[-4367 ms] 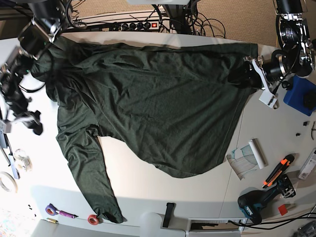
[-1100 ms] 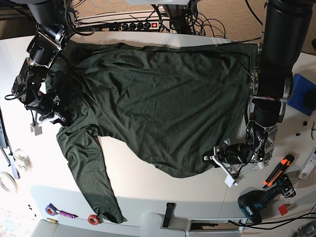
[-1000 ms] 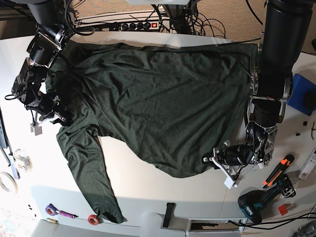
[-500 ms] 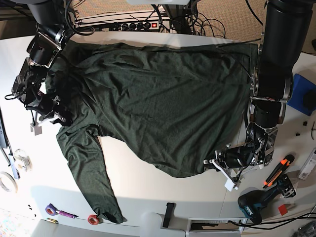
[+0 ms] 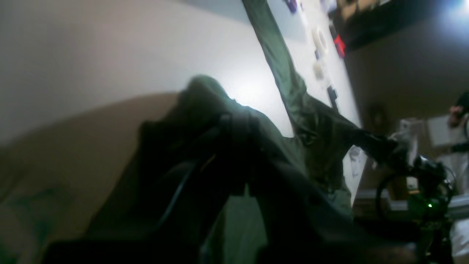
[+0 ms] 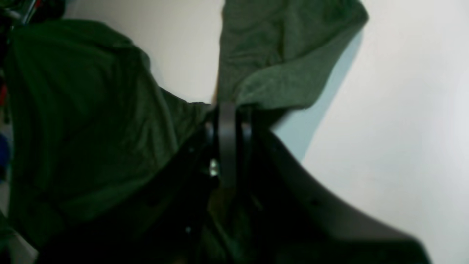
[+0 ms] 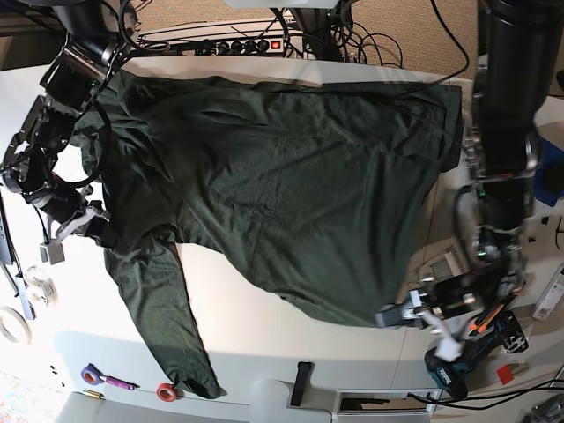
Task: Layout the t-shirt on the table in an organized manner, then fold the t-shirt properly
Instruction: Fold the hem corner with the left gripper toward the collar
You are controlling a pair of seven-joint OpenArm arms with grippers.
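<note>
A dark green long-sleeved t-shirt (image 7: 291, 194) lies spread over the white table (image 7: 264, 335), one sleeve (image 7: 163, 326) trailing toward the front edge. My left gripper (image 7: 389, 315) sits at the shirt's lower hem at front right, shut on the fabric. In the left wrist view the dark fingers (image 5: 234, 124) pinch a raised fold of cloth (image 5: 293, 110). My right gripper (image 7: 93, 231) is at the shirt's left side where the sleeve joins the body. It is shut on the cloth (image 6: 285, 73), which bunches over the fingertips (image 6: 227, 113).
A cordless drill (image 7: 454, 370) and an orange cutter (image 7: 486, 321) lie at front right, near the left arm. Tape rolls (image 7: 13, 324) sit at the left edge. A purple marker (image 7: 104, 379) and red tape (image 7: 165, 391) lie near the sleeve cuff. A power strip (image 7: 238, 44) runs along the back.
The left gripper has moved to the hem at the front right and closed on it. The right gripper has shifted left and slightly forward, drawing the shirt's left side with it.
</note>
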